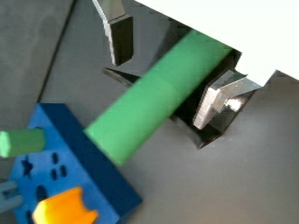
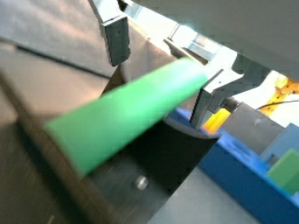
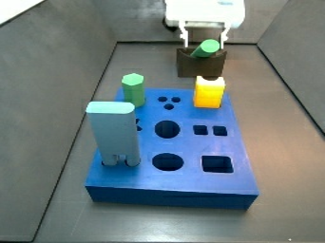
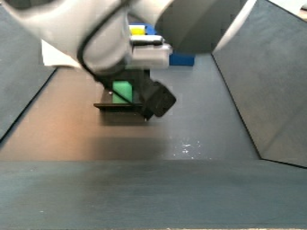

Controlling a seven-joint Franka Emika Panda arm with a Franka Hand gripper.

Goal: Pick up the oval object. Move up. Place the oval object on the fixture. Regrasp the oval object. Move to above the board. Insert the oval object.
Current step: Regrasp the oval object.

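The oval object (image 1: 146, 109), a long smooth light-green peg, lies across the notch of the dark fixture (image 1: 216, 131). Both wrist views show it this way, and it appears again (image 2: 117, 122) over the fixture (image 2: 176, 150). My gripper (image 1: 172, 72) straddles the peg and is open. One finger (image 1: 121, 39) stands clear of the peg and the other (image 1: 222, 101) is close beside it. In a side view the peg's end (image 3: 207, 46) shows in the fixture (image 3: 200, 66) under the gripper (image 3: 203, 36), behind the blue board (image 3: 178, 157).
On the board stand a yellow notched block (image 3: 210, 92), a short green hexagonal peg (image 3: 132, 90) and a pale blue upright block (image 3: 112, 133). Dark sloping walls enclose the floor. In a side view the arm (image 4: 144, 36) hides much of the fixture (image 4: 118, 109).
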